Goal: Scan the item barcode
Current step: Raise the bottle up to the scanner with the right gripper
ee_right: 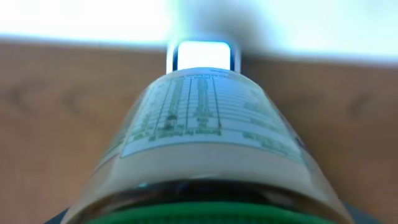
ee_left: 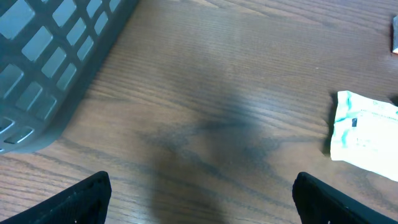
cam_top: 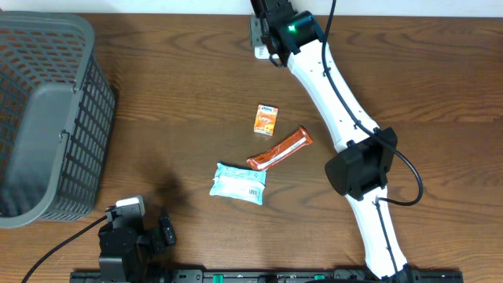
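A bottle with a green cap and a pale printed label fills the right wrist view, its base pointing away from the camera. My right gripper is at the table's far edge, shut on the bottle; its fingers are hidden in the wrist view. Just past the bottle's base shines a bright white rectangle; the overhead view shows a grey-white part at that spot. No barcode is readable on the bottle. My left gripper hovers low over bare wood at the near left, open and empty.
A grey plastic basket stands at the left. Mid-table lie a small orange box, an orange-red bar and a white-and-blue packet. The right arm stretches from the near edge across the table's right half.
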Controlling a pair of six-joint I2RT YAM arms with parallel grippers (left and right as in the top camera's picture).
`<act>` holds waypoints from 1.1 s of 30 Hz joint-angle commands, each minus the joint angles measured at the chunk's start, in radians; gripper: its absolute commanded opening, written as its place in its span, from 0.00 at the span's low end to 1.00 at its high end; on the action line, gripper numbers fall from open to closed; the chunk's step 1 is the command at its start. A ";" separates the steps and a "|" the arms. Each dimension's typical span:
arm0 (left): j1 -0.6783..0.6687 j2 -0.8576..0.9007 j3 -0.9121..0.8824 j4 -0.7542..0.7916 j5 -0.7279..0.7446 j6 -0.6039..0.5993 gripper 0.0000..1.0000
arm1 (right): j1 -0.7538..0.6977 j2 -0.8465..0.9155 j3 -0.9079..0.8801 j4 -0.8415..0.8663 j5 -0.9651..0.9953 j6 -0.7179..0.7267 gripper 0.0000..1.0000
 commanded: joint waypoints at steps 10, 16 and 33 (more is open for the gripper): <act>0.002 -0.001 -0.001 -0.008 0.010 -0.010 0.94 | -0.005 0.103 0.015 0.308 0.149 -0.125 0.53; 0.002 -0.001 -0.001 -0.008 0.010 -0.009 0.94 | -0.017 0.147 0.015 0.343 0.168 -0.158 0.52; 0.002 -0.001 -0.001 -0.008 0.010 -0.010 0.94 | -0.040 0.219 0.008 0.344 0.163 -0.157 0.52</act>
